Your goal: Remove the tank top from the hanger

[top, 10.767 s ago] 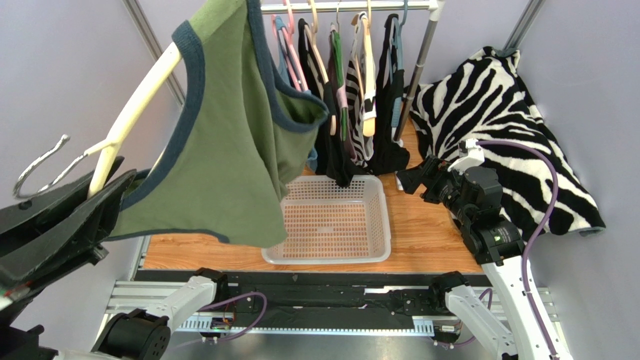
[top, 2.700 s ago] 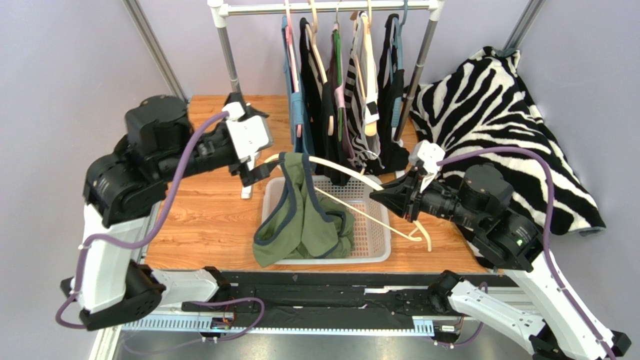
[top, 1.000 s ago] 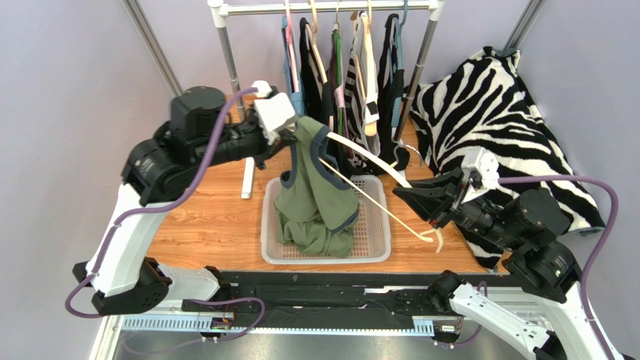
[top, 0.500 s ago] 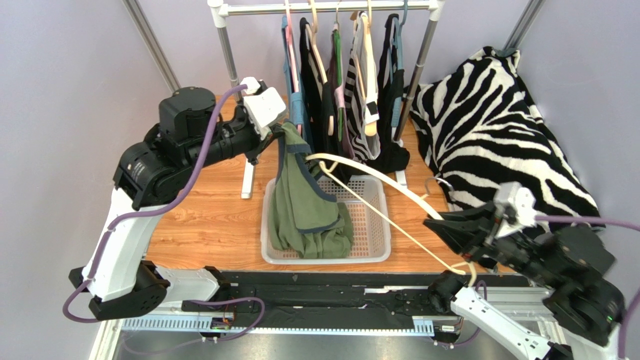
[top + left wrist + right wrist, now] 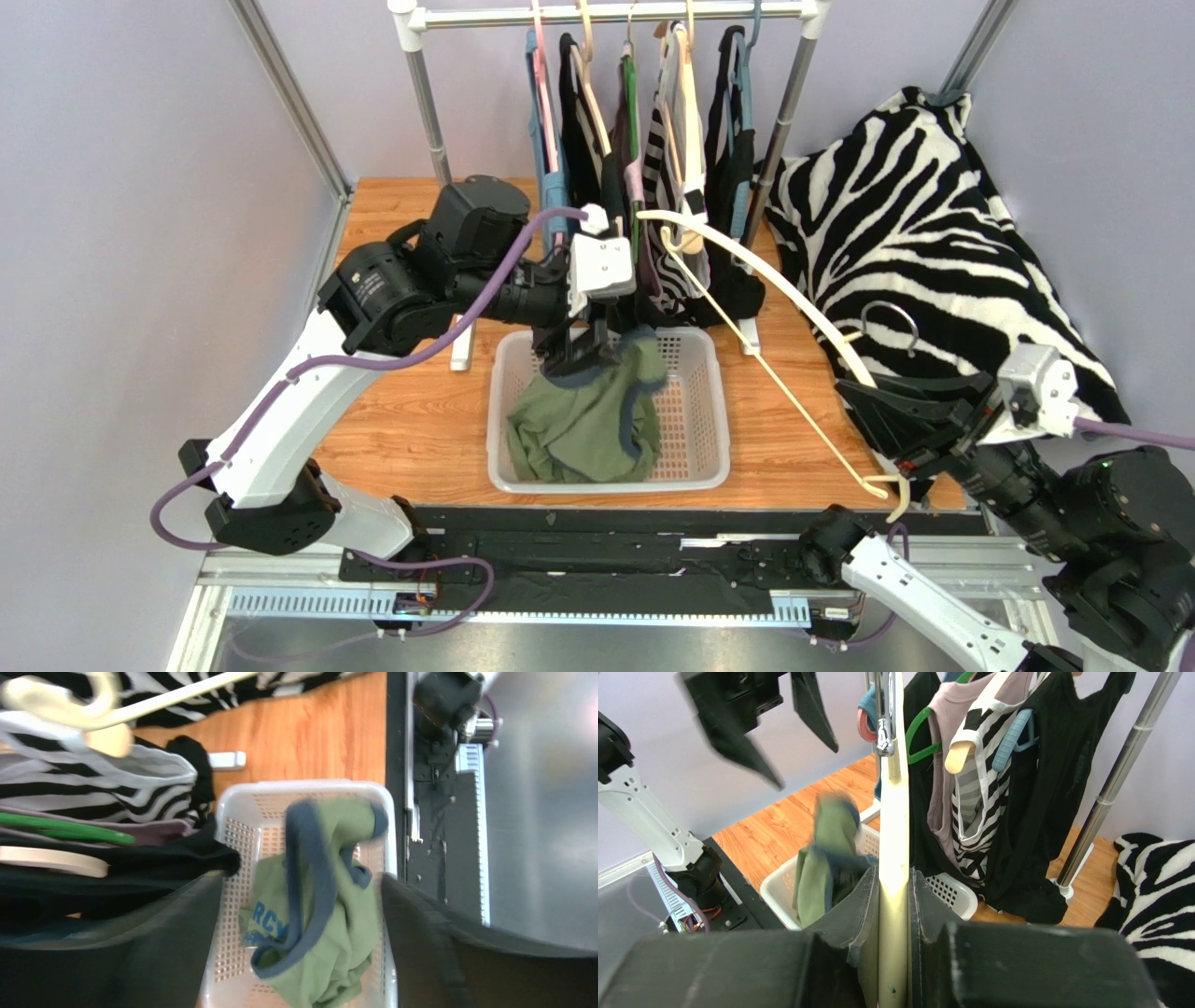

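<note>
My left gripper (image 5: 586, 343), jaws wide apart, above the tank top (image 5: 582, 427) crumpled in the basket (image 5: 711, 420); my right gripper (image 5: 894, 896) clamped on the hanger (image 5: 894, 812), near right.

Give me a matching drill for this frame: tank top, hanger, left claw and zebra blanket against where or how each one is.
Things:
1. green tank top
2. cream hanger
3. left claw
4. zebra-print blanket

States:
A. clamped in the right claw
B. open above the basket
C. draped at the table's right side
D. bunched in the white basket

Pairs: 1-D, 2-A, 3-B, 4-C
</note>
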`<action>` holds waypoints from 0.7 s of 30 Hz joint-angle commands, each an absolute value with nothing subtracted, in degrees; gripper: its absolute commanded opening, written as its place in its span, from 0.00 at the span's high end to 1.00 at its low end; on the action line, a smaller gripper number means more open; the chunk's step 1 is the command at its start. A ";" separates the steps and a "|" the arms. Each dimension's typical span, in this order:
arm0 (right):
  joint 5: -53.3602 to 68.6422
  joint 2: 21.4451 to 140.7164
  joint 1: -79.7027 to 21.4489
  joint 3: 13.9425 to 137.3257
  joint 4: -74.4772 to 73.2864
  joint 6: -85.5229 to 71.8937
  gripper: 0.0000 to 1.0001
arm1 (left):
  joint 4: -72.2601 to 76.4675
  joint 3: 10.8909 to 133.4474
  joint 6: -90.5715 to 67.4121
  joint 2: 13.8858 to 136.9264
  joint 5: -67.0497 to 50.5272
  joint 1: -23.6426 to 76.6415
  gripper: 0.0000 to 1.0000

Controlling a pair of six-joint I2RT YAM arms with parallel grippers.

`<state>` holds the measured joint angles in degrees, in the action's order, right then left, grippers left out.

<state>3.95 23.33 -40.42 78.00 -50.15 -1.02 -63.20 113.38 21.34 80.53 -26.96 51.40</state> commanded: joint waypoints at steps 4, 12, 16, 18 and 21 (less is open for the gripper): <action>4.74 27.95 -40.61 77.87 -44.21 -0.18 1.00 | -67.32 113.55 26.71 75.68 -24.53 52.29 0.02; 14.31 33.30 -40.61 76.99 -46.14 3.59 1.00 | -68.64 116.72 32.60 68.22 -15.56 50.55 0.01; 24.85 35.33 -40.61 74.54 -45.80 7.46 1.00 | -70.22 114.35 34.53 65.84 -20.38 49.92 0.01; 30.83 36.30 -40.61 71.55 -44.74 8.87 1.00 | -71.27 112.07 35.06 65.22 -24.33 49.83 0.01; 35.06 37.70 -40.61 68.82 -40.80 10.11 1.00 | -72.94 108.90 35.86 65.21 -27.50 49.83 0.01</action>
<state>24.49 36.12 -40.42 71.16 -48.25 6.33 -69.71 112.75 33.19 63.59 -22.11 50.11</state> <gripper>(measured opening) 0.147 0.990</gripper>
